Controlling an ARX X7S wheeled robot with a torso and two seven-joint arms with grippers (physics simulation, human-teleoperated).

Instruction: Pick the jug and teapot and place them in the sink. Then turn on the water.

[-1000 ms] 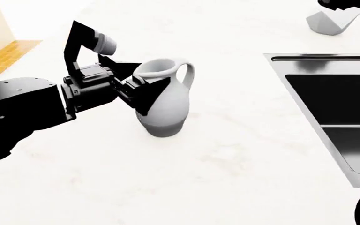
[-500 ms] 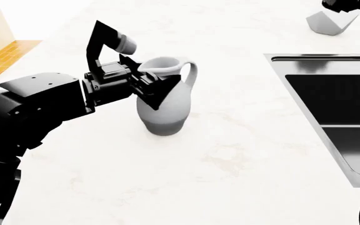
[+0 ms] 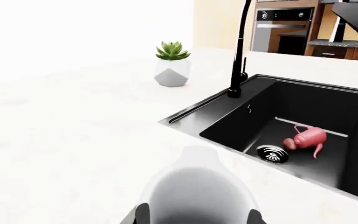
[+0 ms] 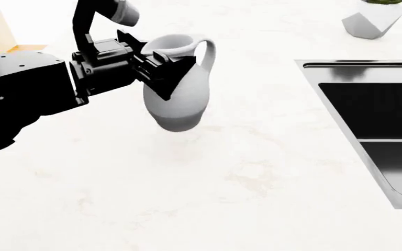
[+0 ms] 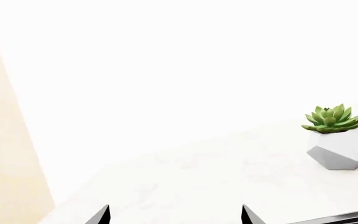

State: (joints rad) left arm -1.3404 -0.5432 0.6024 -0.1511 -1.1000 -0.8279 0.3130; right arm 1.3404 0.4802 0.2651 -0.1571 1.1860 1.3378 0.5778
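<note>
My left gripper (image 4: 165,67) is shut on the white-grey jug (image 4: 178,86) at its neck and holds it lifted off the white counter, left of the sink (image 4: 341,67). In the left wrist view the jug (image 3: 195,191) fills the space between the fingertips (image 3: 142,212). The pink-red teapot (image 3: 305,138) lies in the black sink (image 3: 225,116) beside the round drain (image 3: 271,153). The tall black tap (image 3: 240,51) stands at the sink's rim; no water runs from it. My right gripper (image 5: 175,215) is open and empty, with only its two fingertips showing.
A small white faceted vase with a green succulent (image 4: 372,20) stands on the counter beyond the sink; it also shows in the left wrist view (image 3: 171,65) and the right wrist view (image 5: 338,137). A wooden floor patch (image 4: 9,52) lies far left.
My left gripper has closed on the jug and raised it off the counter. The right arm has left the head view's top right corner.
</note>
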